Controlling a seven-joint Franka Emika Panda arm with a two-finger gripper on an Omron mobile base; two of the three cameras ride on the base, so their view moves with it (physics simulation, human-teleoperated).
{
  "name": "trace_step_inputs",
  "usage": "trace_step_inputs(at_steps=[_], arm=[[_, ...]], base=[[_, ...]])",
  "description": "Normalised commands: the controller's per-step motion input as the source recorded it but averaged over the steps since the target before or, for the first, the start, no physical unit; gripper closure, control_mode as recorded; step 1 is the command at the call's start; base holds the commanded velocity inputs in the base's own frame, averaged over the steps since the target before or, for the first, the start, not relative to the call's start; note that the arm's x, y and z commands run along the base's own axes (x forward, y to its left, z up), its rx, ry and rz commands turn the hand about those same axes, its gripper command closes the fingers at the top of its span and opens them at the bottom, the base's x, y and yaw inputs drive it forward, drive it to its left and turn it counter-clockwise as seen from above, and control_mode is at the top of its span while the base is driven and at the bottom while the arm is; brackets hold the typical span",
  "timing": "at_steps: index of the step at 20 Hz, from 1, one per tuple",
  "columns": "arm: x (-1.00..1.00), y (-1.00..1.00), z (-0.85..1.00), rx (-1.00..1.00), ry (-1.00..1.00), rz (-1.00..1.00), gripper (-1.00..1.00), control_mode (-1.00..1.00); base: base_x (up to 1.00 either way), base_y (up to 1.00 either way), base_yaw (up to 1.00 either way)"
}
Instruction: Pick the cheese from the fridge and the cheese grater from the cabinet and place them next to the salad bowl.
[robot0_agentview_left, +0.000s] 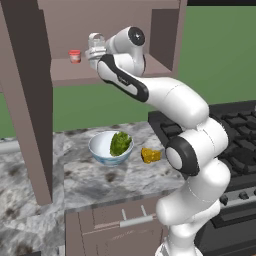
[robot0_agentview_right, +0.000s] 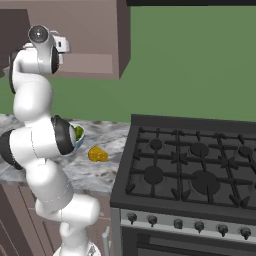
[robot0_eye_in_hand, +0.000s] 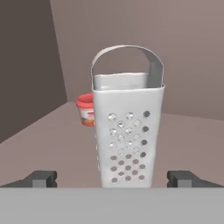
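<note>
Looking from the left side of the left base view, we see the open door of the brown cabinet (robot0_agentview_left: 25, 100) hanging down over the marbled counter (robot0_agentview_left: 30, 200). On the cabinet's single shelf stands a small red jar (robot0_agentview_left: 75, 56), and just to its right is the cheese grater (robot0_agentview_left: 95, 45), upright and partly hidden behind the arm's wrist. The gripper (robot0_agentview_left: 94, 54) reaches into the cabinet at the grater, though from this side we cannot make out its tips.

In the hand view the grater (robot0_eye_in_hand: 127, 131) stands straight ahead, tall and perforated, its rounded handle arching over the top. The red jar (robot0_eye_in_hand: 85, 109) peeks out behind its left edge. The two fingertips (robot0_eye_in_hand: 41, 178) sit wide apart at the bottom, one on each side of the grater's base, with a clear gap between each tip and the metal, so we read the jaws as spread open and holding nothing. The gripper (robot0_eye_in_hand: 114, 178) is lined up with the grater between its tips.

Below the cabinet, on the counter, the salad bowl (robot0_agentview_left: 100, 150) holds its green leaves, and the cheese (robot0_agentview_left: 150, 155) lies just beside it to the right, near the edge of the black stove (robot0_agentview_left: 235, 135). In the right base view the cheese (robot0_agentview_right: 98, 154) rests between the arm and the stove (robot0_agentview_right: 190, 170), with the bowl (robot0_agentview_right: 78, 134) mostly hidden behind the arm's elbow.
</note>
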Motion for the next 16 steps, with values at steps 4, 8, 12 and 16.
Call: trace_step_inputs(at_steps=[4,8,12,16], arm=[[0.01,0.00,-0.05,0.00,-0.04,0.00,-1.00,-1.00],[0.00,0.00,-0.02,0.00,-0.09,0.00,-1.00,-1.00],[0.00,0.00,-0.01,0.03,-0.13,0.00,-1.00,-1.00],[0.00,0.00,-0.03,0.03,-0.09,0.00,-1.00,-1.00]], base=[[0.00,0.00,0.00],[0.00,0.00,0.00],[0.00,0.00,0.00],[0.00,0.00,0.00]])
